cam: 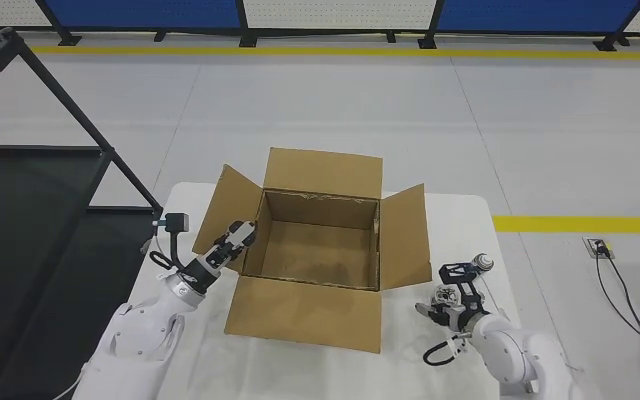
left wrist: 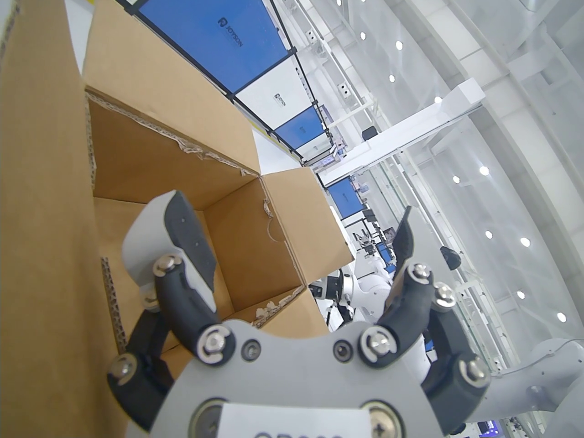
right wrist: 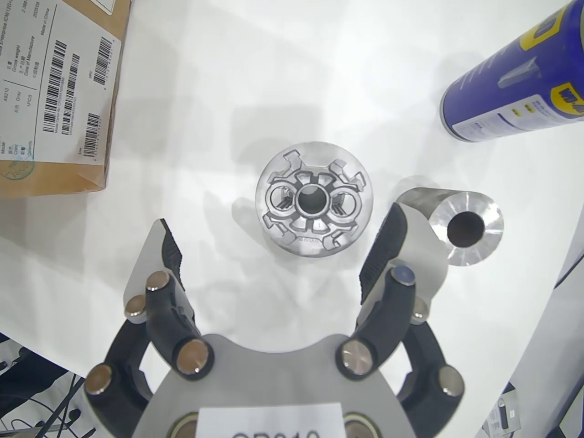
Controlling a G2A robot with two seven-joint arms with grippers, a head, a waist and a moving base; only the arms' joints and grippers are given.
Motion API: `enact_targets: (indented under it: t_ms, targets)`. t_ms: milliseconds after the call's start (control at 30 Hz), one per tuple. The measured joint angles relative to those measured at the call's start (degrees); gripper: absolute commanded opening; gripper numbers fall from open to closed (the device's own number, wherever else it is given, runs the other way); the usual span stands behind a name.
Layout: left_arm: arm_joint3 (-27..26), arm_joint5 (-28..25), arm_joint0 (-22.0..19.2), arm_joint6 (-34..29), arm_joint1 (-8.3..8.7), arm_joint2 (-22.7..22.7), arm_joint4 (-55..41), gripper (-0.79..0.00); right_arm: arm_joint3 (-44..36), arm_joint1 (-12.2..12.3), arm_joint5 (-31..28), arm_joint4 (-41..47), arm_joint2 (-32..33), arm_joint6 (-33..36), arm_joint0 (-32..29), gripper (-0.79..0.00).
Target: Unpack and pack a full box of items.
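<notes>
An open cardboard box (cam: 305,312) stands mid-table with its flaps spread, and its floor (cam: 310,250) is bare. My left gripper (cam: 239,239) (left wrist: 296,243) is open at the box's left wall beside the left flap (left wrist: 41,184), holding nothing. My right gripper (cam: 441,303) (right wrist: 278,243) hangs open over the table to the right of the box. A round ribbed metal part (right wrist: 315,205) stands just ahead of its fingers, untouched. A metal cylinder (right wrist: 463,229) with a bore stands next to one fingertip (right wrist: 388,239). Farther off is a blue spray can (right wrist: 515,93).
The box's labelled right flap (right wrist: 54,70) lies close to the metal part. The white table (cam: 455,220) has free room to the right of the box. A black frame (cam: 60,180) stands off the table's left side.
</notes>
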Motion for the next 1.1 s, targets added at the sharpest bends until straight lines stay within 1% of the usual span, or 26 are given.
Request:
enact_targets:
  t_ms: [400, 433, 467, 500, 533, 567, 600, 700, 733, 767, 933, 1100]
  targets:
    - [-0.14, -0.12, 0.44, 0.07, 0.07, -0.46, -0.02, 0.000, 3.22, 0.19, 2.40, 1.30, -0.58, -1.88, 2.15, 0.000]
    - [-0.17, -0.13, 0.47, 0.07, 0.07, -0.48, -0.03, 0.000, 3.38, 0.21, 2.46, 1.32, -0.65, -1.89, 2.28, -0.018]
    - [-0.20, -0.15, 0.52, 0.07, 0.08, -0.51, -0.03, 0.000, 3.61, 0.24, 2.59, 1.38, -0.73, -1.89, 2.46, -0.086]
    - [-0.22, -0.16, 0.56, 0.08, 0.08, -0.54, -0.04, 0.000, 3.78, 0.26, 2.71, 1.43, -0.79, -1.89, 2.60, -0.179]
    - [-0.26, -0.21, 0.62, 0.12, 0.09, -0.57, -0.09, 0.000, 4.00, 0.28, 2.85, 1.50, -0.85, -1.89, 2.79, -0.351]
    - [-0.28, -0.27, 0.68, 0.14, 0.09, -0.59, -0.12, 0.000, 4.15, 0.31, 2.94, 1.54, -0.90, -1.88, 2.91, -0.431]
    - [-0.29, -0.33, 0.73, 0.15, 0.09, -0.61, -0.14, 0.000, 4.28, 0.33, 3.02, 1.60, -0.94, -1.87, 3.02, -0.474]
    - [-0.33, -0.45, 0.90, 0.13, 0.11, -0.70, -0.15, 0.000, 4.55, 0.41, 3.28, 1.74, -1.06, -1.87, 3.27, -0.662]
    - [-0.35, -0.48, 0.95, 0.15, 0.11, -0.73, -0.17, 0.000, 4.58, 0.43, 3.38, 1.75, -1.09, -1.87, 3.32, -0.760]
    - [-0.38, -0.50, 1.02, 0.20, 0.11, -0.78, -0.19, 0.000, 4.60, 0.47, 3.56, 1.75, -1.10, -1.87, 3.38, -0.785]
    - [-0.52, -0.53, 1.20, 0.21, 0.13, -0.88, -0.20, 0.000, 3.35, 0.64, 4.40, 1.86, -0.73, -2.35, 3.02, -0.785]
    - [-0.58, -0.55, 1.32, 0.09, 0.17, -1.10, -0.28, 0.000, -0.84, 0.81, 5.92, 3.23, 0.71, -3.72, 1.28, -0.785]
